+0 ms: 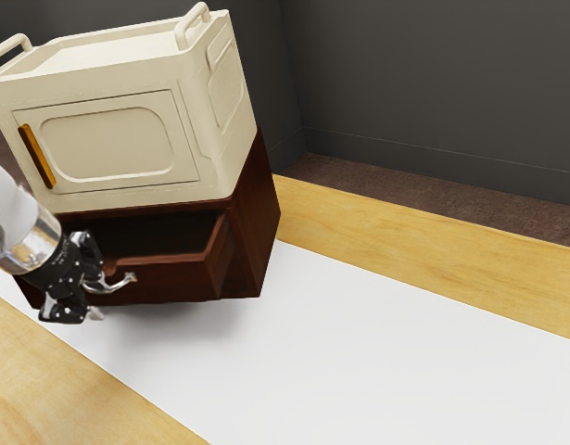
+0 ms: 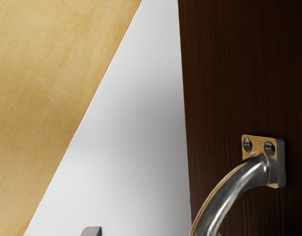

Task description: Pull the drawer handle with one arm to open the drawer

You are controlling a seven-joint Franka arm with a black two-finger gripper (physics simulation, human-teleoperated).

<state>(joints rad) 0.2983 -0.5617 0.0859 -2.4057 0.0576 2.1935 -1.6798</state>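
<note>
**At the cabinet (image 1: 259,227), Drawer Ajar, Handle Close at Hand**

Our gripper (image 1: 101,292), fingers parted and clamped on nothing, hovers at the front of the partly open drawer (image 1: 178,280). The curved metal handle (image 2: 229,189) stands out from that front, its length running across it; one finger (image 2: 92,231) is clear of the bar, and contact at the other we cannot tell. Further opening calls for a pull straight away from the cabinet; an off-line tug could slip.

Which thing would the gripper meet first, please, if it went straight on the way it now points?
Most likely the curved metal handle, right beside the gripper. Whether it would touch or just slip past is unclear, as depth is hard to judge.
</note>
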